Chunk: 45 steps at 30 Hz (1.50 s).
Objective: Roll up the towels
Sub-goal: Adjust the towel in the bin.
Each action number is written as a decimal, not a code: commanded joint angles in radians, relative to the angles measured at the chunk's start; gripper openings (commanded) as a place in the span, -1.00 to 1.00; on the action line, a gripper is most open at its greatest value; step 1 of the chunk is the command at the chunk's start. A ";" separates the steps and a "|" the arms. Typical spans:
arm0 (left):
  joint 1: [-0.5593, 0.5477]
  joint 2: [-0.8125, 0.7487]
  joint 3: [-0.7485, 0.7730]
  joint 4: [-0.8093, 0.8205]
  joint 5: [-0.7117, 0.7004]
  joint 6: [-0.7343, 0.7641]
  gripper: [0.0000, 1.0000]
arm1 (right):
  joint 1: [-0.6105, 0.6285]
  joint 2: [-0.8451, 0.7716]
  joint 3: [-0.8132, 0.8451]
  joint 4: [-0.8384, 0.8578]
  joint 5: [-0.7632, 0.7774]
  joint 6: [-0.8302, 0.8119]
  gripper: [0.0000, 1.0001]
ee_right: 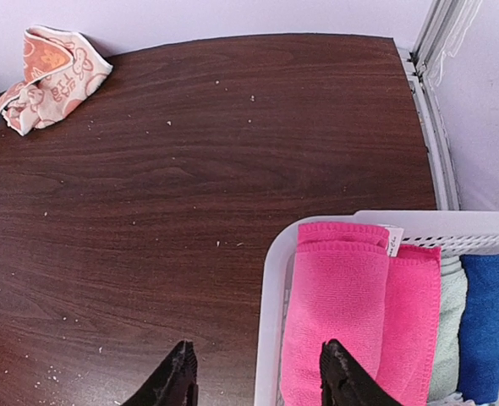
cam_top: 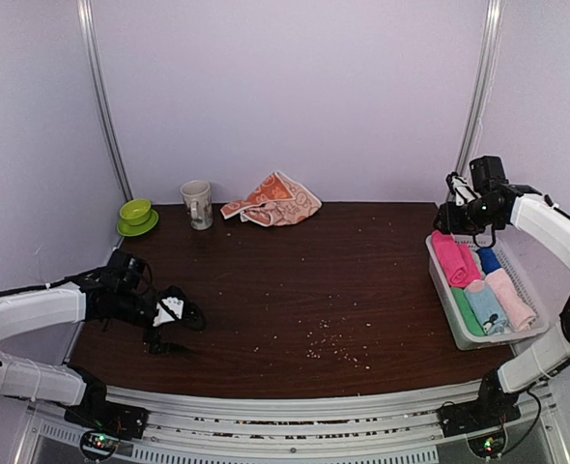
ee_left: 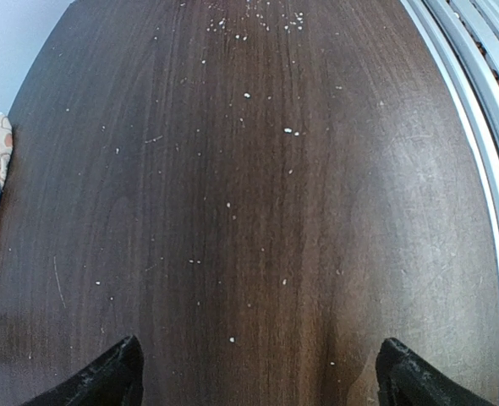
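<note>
Towels, several of them. The pink towel (ee_right: 334, 313) lies folded at the far end of the basket (ee_right: 268, 296), which sits at the right edge of the tabletop (cam_top: 314, 280), with other rolls packed beside it. The orange towel (cam_top: 273, 200) lies crumpled and unrolled at the far edge of the tabletop, a little left of centre, near a mug (cam_top: 197, 203).

Right tool (ee_right: 256, 347): it hangs over the basket's far end, jaws apart and gripping nothing. The basket rim and the near edge of the pink towel show below the gap. In the wrist view the pink towel's long axis runs straight away from the tool, so the jaws stand across its width.

Left tool (ee_left: 260, 340): it is low over the near left of the tabletop, spread wide and released, with only bare wood between the jaws.

Key relation: the orange towel is well apart from both tools. From the right tool it lies far to the left along the back edge. From the left tool it lies ahead and to the right. The left tool looks slightly nearer, but only by a small margin.

Judgement: the pink towel is off to the right of the right tool's gap, so a grab there needs a sideways shift and a descent. The orange towel needs a long reach from either arm.
</note>
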 commanded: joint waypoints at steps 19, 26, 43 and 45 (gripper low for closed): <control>0.005 0.024 0.002 0.039 -0.003 0.007 0.96 | 0.009 0.092 -0.101 0.005 0.022 0.024 -0.01; 0.005 0.021 -0.001 0.042 -0.009 0.004 0.96 | -0.021 0.079 -0.106 -0.034 0.074 0.005 0.00; 0.005 -0.001 -0.007 0.046 -0.016 -0.001 0.96 | -0.089 0.080 -0.158 -0.090 0.196 -0.060 0.02; 0.005 -0.001 -0.008 0.047 -0.017 -0.002 0.96 | -0.090 0.085 -0.157 -0.097 0.214 -0.065 0.03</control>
